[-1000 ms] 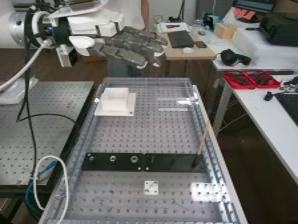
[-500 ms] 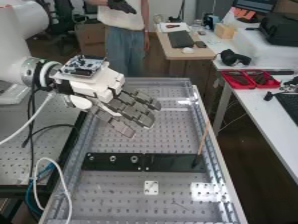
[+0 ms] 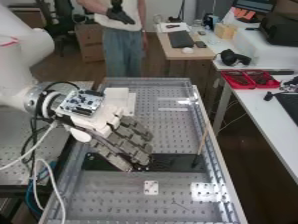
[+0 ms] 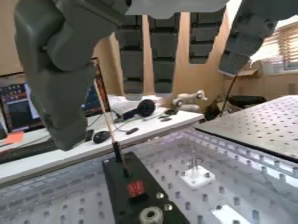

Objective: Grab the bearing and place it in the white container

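the white arm (image 3: 23, 55) comes in from the left of the high view, and its dark grey hand (image 3: 126, 143) is over the long black plate (image 3: 179, 162) on the perforated bench (image 3: 106, 202). the hand is released: in the wrist view its fingers (image 4: 165, 55) hang straight, with the thumb (image 4: 56, 95) well apart from them, and there is no object in its grasp. the bearing (image 4: 151, 215), a metal ring, sits on the black plate in the wrist view, near two small metal pieces (image 4: 164, 201). a small red block (image 4: 136, 188) is on the same plate. a thin stick (image 3: 202, 141) rises at a slant from the plate's right part in the high view.

the white container (image 3: 116, 93) stands on the bench beyond the black plate, on a flat white base (image 3: 132, 104), partly hidden behind the hand. the bearing is outside it. a small white square (image 3: 151, 187) lies on the bench on the near side of the black plate. red trays (image 3: 238, 80) sit on the white table (image 3: 256, 114) to the right.
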`<action>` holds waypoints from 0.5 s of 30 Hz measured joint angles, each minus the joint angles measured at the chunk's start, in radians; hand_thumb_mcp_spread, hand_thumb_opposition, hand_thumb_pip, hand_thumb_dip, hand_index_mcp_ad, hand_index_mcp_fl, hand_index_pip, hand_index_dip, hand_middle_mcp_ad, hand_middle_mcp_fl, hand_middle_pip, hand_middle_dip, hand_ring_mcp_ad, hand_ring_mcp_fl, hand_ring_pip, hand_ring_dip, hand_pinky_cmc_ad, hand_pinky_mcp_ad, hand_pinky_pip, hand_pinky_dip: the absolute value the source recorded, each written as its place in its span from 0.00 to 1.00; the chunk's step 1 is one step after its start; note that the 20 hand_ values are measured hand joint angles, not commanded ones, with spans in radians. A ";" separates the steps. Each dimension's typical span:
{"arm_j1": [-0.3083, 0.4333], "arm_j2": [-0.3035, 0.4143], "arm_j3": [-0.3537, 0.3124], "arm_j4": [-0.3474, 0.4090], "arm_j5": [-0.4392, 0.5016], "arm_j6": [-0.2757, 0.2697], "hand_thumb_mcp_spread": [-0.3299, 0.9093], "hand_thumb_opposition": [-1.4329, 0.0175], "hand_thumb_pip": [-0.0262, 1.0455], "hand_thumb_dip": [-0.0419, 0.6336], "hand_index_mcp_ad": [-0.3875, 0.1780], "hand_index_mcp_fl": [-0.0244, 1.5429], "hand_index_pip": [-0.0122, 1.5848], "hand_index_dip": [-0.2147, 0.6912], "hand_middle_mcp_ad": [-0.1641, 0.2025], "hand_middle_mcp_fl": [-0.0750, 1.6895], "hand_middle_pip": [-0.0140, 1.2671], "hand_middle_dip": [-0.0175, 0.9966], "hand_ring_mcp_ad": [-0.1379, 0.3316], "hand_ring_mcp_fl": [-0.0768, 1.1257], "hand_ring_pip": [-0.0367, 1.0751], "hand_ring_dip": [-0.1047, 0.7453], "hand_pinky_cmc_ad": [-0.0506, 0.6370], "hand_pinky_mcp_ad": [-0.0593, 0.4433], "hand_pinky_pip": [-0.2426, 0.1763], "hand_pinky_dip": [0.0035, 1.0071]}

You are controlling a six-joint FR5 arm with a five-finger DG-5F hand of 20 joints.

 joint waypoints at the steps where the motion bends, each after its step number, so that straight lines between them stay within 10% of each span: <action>1: -0.006 -0.009 -0.005 0.012 -0.005 0.006 0.63 0.47 0.46 0.34 0.65 0.12 0.45 0.44 0.72 0.23 0.11 0.33 0.67 0.07 0.12 0.23 0.60 0.67 0.48 0.19; 15: -0.082 -0.088 -0.036 0.122 -0.115 0.033 0.64 0.45 0.47 0.37 0.64 0.06 0.75 0.44 0.72 0.23 0.11 0.33 0.63 0.08 0.12 0.23 0.60 0.68 0.55 0.18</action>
